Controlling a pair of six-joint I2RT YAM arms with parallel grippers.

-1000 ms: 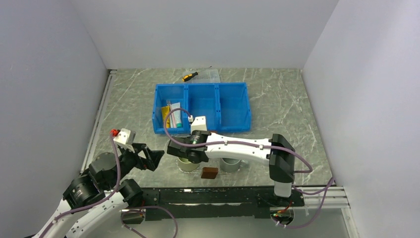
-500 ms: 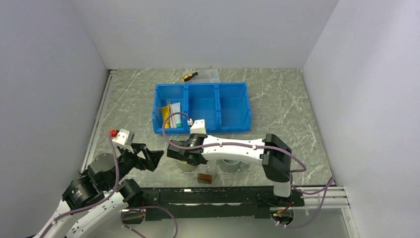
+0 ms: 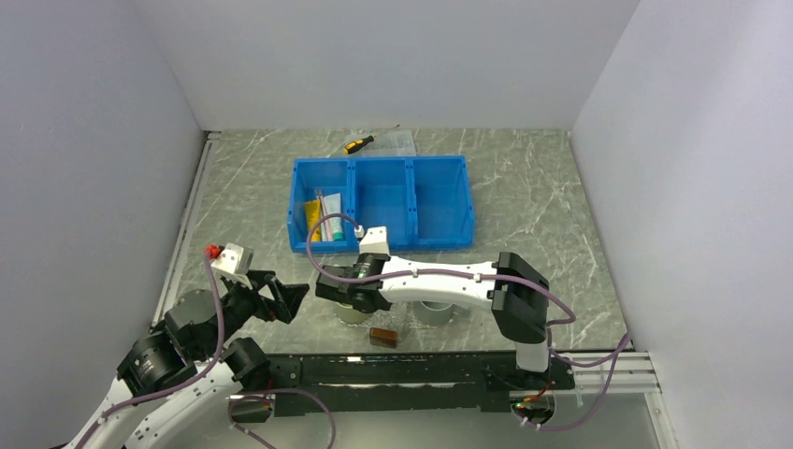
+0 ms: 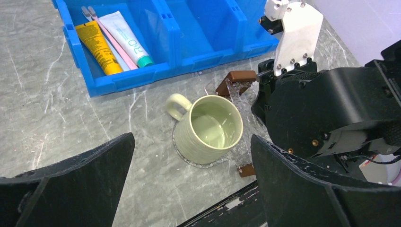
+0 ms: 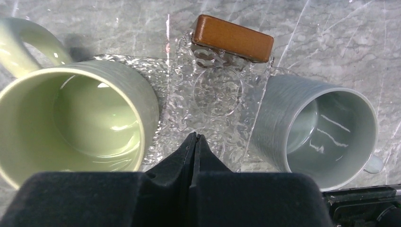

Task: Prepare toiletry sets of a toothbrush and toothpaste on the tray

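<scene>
The clear tray point(image 5: 218, 94) lies between two mugs near the table's front edge, with one brown handle point(image 5: 232, 39) in the right wrist view. In the top view only a brown handle point(image 3: 382, 337) shows. My right gripper point(image 5: 195, 138) is shut, its tips on the tray's clear plastic; it seems to pinch it. The white toothpaste point(image 4: 126, 39) and the thin pink toothbrush point(image 4: 109, 39) lie in the blue bin's left compartment point(image 3: 323, 217). My left gripper point(image 4: 191, 142) is open and empty, above the table left of the green mug.
A green mug point(image 4: 211, 127) stands left of the tray, a grey mug point(image 5: 326, 135) right of it. The blue bin point(image 3: 439, 201) also holds a yellow tube point(image 4: 98, 47). A screwdriver point(image 3: 359, 144) and a clear box point(image 3: 400, 142) lie behind the bin.
My right gripper has moved a little down. The tray's brown handle has moved closer to the edge. The left arm has barely moved.
</scene>
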